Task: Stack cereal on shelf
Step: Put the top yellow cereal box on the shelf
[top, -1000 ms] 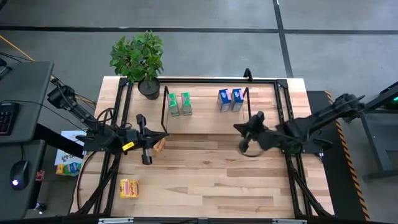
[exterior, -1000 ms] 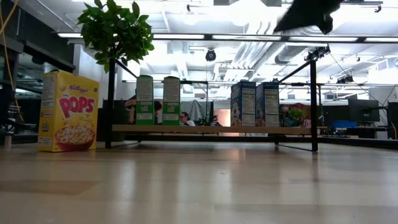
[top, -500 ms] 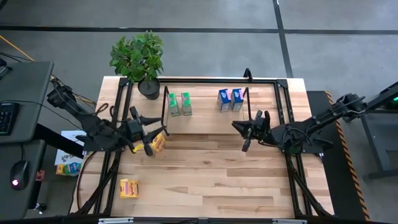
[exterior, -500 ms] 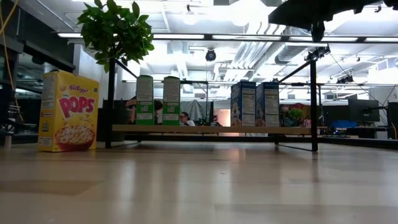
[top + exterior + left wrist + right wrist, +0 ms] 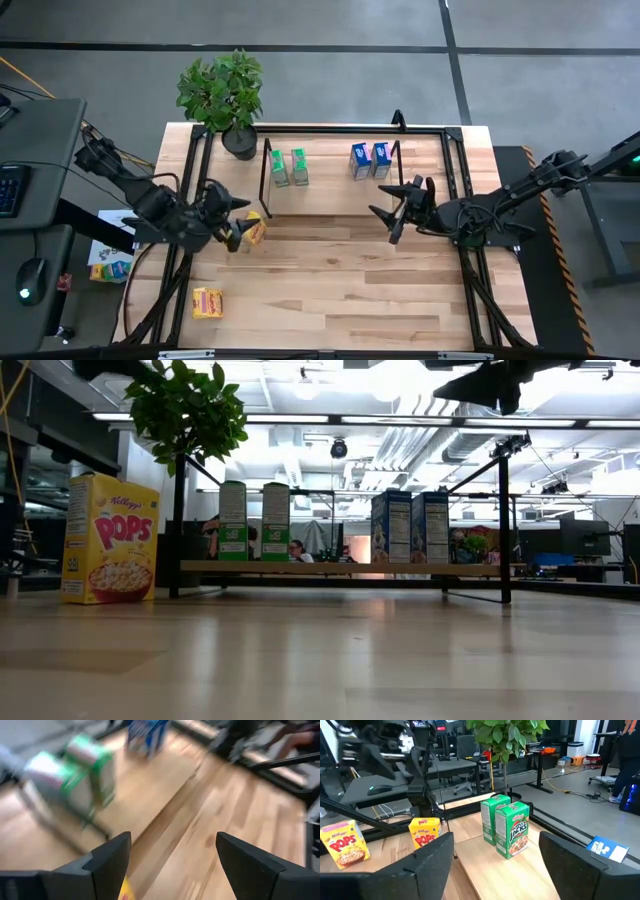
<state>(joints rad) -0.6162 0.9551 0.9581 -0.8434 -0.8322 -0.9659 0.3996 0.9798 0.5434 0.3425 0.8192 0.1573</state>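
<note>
We hold both sets of fingers wide and empty: left gripper (image 5: 228, 212) beside one yellow box (image 5: 255, 231), right gripper (image 5: 397, 210) before the shelf (image 5: 330, 185), where green boxes (image 5: 289, 167) and blue boxes (image 5: 370, 160) stand; another yellow box (image 5: 207, 302) lies on the desk (image 5: 330, 290).

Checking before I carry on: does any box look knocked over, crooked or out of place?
Nothing stands out. The green boxes and blue boxes stand upright on the shelf. The two yellow boxes stand upright on the table, not yet shelved.
</note>
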